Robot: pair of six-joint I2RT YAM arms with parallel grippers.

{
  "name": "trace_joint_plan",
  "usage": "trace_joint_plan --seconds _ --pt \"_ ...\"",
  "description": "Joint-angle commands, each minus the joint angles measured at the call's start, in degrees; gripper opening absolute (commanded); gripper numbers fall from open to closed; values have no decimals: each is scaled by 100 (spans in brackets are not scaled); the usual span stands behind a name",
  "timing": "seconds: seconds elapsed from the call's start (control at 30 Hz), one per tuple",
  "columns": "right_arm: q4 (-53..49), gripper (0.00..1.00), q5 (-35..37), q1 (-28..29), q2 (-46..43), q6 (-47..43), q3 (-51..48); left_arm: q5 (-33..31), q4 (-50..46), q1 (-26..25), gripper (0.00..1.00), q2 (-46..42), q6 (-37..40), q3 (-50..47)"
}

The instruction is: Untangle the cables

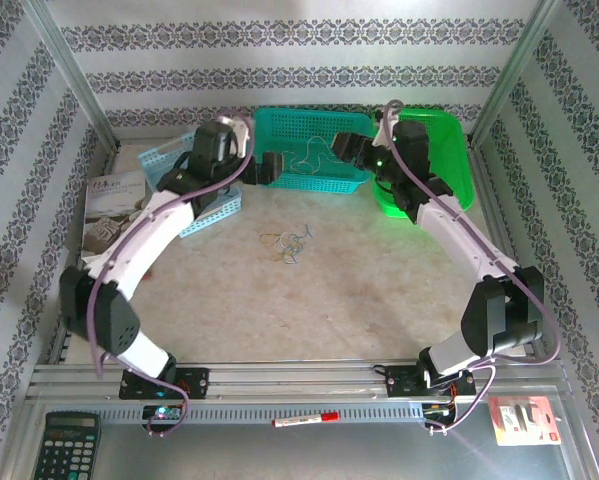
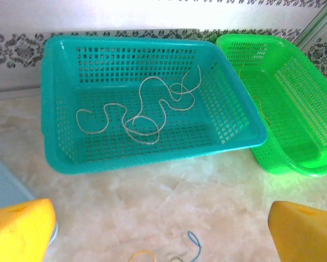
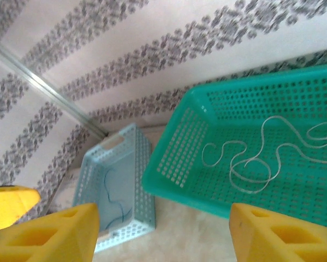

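A small clump of cables (image 1: 287, 243), thin blue, white and yellow-tan loops, lies on the table in the middle. Its blue and yellow loops (image 2: 189, 250) peek in at the bottom of the left wrist view. One white cable (image 2: 147, 112) lies loose inside the teal basket (image 2: 54, 98), seen too as the white cable (image 3: 261, 158). A blue cable (image 3: 113, 199) lies in the light blue basket (image 3: 144, 180). My left gripper (image 2: 162, 226) is open, empty, in front of the teal basket. My right gripper (image 3: 163, 221) is open and empty above the teal basket's right end.
A green basket (image 1: 449, 150) stands right of the teal basket (image 1: 279, 125), with a thin yellowish strand (image 2: 261, 112) inside. Booklets (image 1: 114, 200) lie at the far left. A calculator (image 1: 67, 445), a marker (image 1: 305, 420) and a packet (image 1: 522, 420) lie in front of the arm bases.
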Motion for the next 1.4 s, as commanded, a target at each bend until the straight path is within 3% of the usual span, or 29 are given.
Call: trace_joint_plan --seconds 0.0,0.3,0.4,0.83,1.17,1.37 --pt "-137 64 84 375 -176 -335 -372 -195 950 -13 100 -630 -399 -818" --pt "-418 62 381 1464 602 -819 -699 -397 1488 -8 100 -1906 -1504 -3043" --pt "-620 61 555 1585 896 -851 -650 -429 1624 -4 100 -2135 -1775 -3449" --pt "-60 60 1096 1408 1141 390 -1546 -257 1394 30 100 -1955 -1707 -3248" --pt "663 46 481 997 1593 1272 -1688 -122 1545 31 100 -1811 -1785 -3274" --pt "799 45 366 1054 1874 1367 -1573 -35 1604 26 100 -1696 -1815 -3235"
